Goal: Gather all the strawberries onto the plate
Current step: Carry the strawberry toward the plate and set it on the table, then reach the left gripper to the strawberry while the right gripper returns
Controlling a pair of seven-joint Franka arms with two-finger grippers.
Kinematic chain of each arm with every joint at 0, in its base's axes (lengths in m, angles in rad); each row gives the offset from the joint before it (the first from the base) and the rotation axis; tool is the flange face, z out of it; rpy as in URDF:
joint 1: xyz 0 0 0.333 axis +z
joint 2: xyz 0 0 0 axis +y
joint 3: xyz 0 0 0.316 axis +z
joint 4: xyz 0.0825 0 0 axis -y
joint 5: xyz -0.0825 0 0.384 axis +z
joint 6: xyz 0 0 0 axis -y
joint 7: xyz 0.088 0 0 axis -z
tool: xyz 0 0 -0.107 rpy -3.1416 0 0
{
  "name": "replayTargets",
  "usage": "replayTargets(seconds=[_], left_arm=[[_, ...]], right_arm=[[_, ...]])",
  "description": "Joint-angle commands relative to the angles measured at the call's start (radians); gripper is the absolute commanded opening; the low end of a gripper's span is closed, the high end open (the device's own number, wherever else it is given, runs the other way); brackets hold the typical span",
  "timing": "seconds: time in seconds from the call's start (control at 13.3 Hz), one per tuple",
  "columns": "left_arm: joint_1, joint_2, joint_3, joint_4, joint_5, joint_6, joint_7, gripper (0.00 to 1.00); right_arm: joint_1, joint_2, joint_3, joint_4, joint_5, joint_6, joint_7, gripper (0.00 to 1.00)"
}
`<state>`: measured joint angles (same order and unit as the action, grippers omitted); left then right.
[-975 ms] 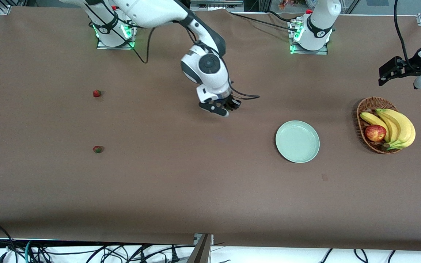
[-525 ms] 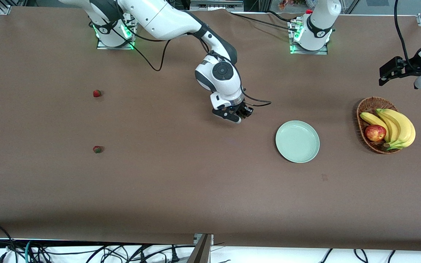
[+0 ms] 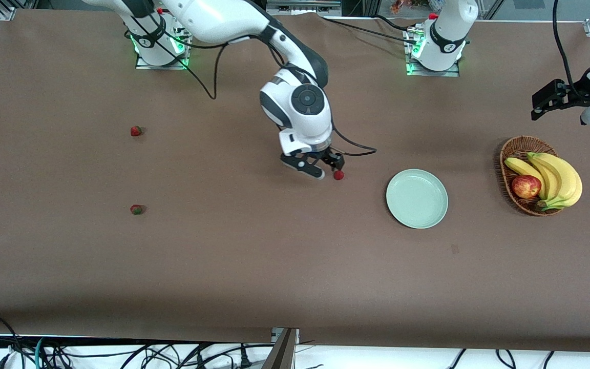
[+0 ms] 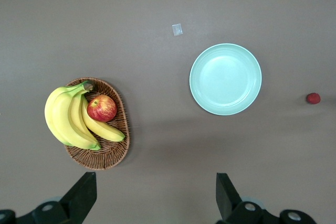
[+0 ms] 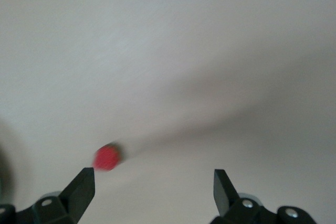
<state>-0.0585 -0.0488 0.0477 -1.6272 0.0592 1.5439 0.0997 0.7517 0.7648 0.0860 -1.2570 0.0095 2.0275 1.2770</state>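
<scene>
My right gripper (image 3: 325, 169) hangs open over the table's middle, short of the pale mint-green plate (image 3: 417, 198). A small red strawberry (image 3: 338, 175) shows free of the fingers, just beside one fingertip on the plate's side, outside the plate. The right wrist view shows it blurred (image 5: 107, 157) by one finger of the open gripper (image 5: 152, 187). Two more strawberries (image 3: 135, 131) (image 3: 136, 209) lie toward the right arm's end of the table. My left gripper (image 4: 153, 198) waits open, high above the left arm's end of the table, and it also sees the loose strawberry (image 4: 313, 98).
A brown wicker basket (image 3: 511, 148) with bananas (image 3: 556, 177) and a red-yellow apple (image 3: 526, 186) stands toward the left arm's end of the table, beside the plate. A small pale scrap (image 4: 177, 29) lies on the cloth, nearer the front camera than the plate.
My right gripper carried the strawberry toward the plate, then opened; the strawberry has left the fingers and shows beside them. The left arm has not moved.
</scene>
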Motion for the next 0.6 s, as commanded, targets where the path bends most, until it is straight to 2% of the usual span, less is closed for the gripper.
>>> replayTargets(seconds=[0.0, 0.22, 0.45, 0.53], left_arm=[[0.003, 0.003, 0.0, 0.021, -0.006, -0.022, 0.014, 1.0], [0.003, 0.003, -0.005, 0.021, -0.009, -0.024, 0.006, 1.0], [-0.017, 0.03, -0.015, 0.018, -0.022, -0.021, 0.006, 1.0], [-0.026, 0.053, -0.047, 0.015, -0.022, -0.021, 0.006, 1.0]], right_arm=[[-0.102, -0.122, -0.002, -0.094, -0.003, -0.166, -0.205, 1.0], [-0.195, -0.255, -0.066, -0.289, 0.001, -0.168, -0.517, 1.0], [-0.215, -0.301, -0.216, -0.381, 0.007, -0.162, -0.817, 1.0], [-0.216, -0.3, -0.271, -0.39, 0.009, -0.161, -0.911, 1.0]])
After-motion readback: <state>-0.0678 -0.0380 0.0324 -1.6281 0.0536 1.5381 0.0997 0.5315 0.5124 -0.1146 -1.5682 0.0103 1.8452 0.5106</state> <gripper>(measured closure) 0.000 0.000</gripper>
